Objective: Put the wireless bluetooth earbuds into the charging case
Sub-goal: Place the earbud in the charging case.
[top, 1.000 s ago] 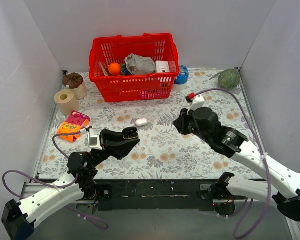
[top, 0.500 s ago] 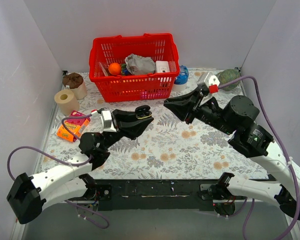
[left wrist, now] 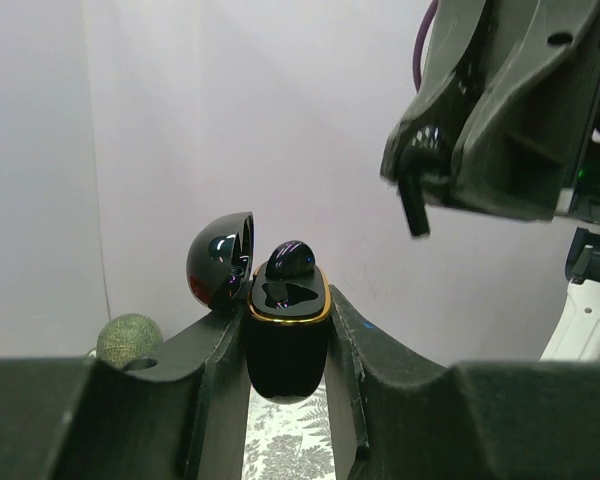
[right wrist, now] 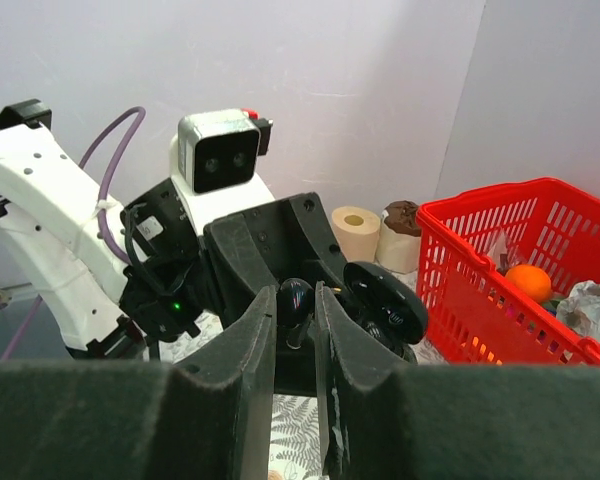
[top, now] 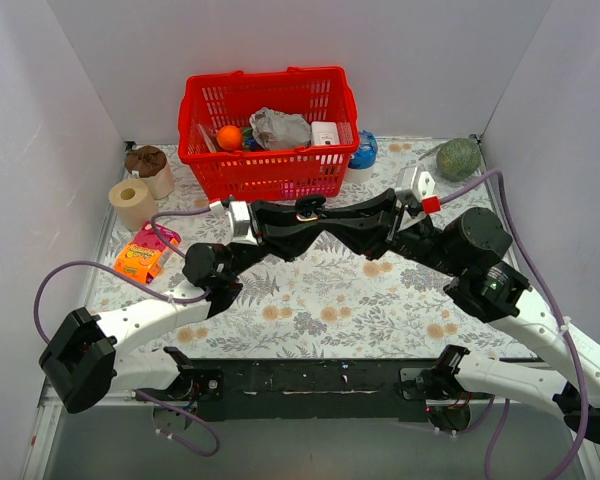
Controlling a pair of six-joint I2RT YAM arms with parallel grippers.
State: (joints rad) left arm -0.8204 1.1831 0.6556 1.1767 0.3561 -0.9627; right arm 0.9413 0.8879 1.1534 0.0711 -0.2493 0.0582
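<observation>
My left gripper (left wrist: 287,312) is shut on the charging case (left wrist: 287,345), a glossy black case with a gold rim, held upright above the table. Its lid (left wrist: 220,262) stands open to the left. One black earbud (left wrist: 290,258) sits in the case's far socket; the near socket shows empty. My right gripper (right wrist: 296,312) is shut on the other earbud (right wrist: 297,300), its stem pointing down. It hovers just short of the case (right wrist: 380,300), up and to the right in the left wrist view. From above, both grippers meet at mid-table (top: 315,213).
A red basket (top: 270,170) of items stands at the back. A paper roll (top: 132,203), a brown muffin-like thing (top: 148,162) and an orange packet (top: 145,252) lie at the left. A green ball (top: 458,158) sits back right. White walls close in on three sides.
Both arms have risen and swung toward each other. The left carried the open case right and back; the right brought its earbud leftward up to the case.
</observation>
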